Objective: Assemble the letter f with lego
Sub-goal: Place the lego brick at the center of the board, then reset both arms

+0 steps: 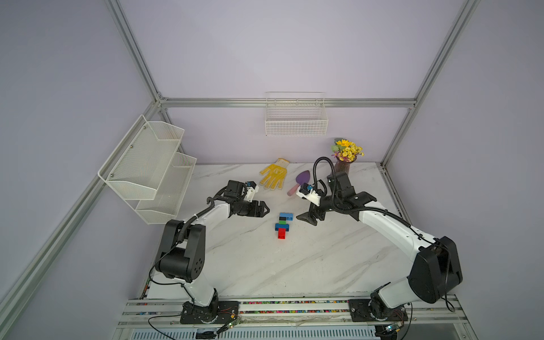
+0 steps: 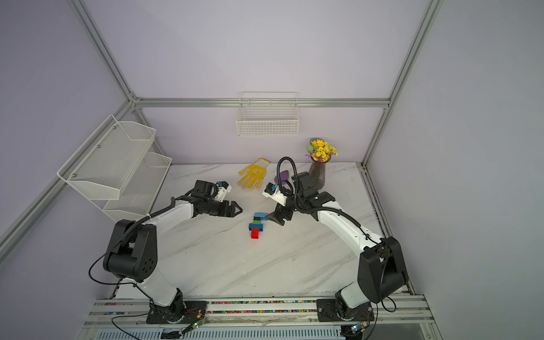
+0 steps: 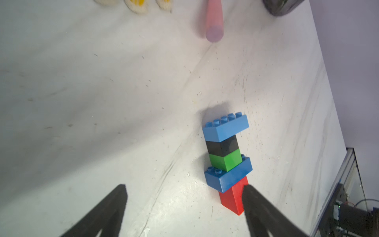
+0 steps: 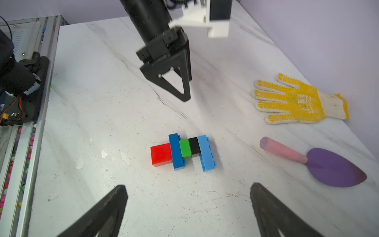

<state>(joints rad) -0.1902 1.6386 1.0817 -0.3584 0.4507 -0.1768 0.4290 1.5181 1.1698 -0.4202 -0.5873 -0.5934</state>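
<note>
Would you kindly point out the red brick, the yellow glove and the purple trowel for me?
red brick (image 4: 161,153): right wrist view, on its broad upper face.
yellow glove (image 4: 299,102): right wrist view, on the dotted palm.
purple trowel (image 4: 336,168): right wrist view, on the blade.

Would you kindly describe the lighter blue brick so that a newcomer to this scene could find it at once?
On the white marble table lies a short row of joined lego bricks. The lighter blue brick is the long bar capping the row's end toward the yellow glove, against the black brick. The other blue bar is darker, between the green brick and red brick.
</note>
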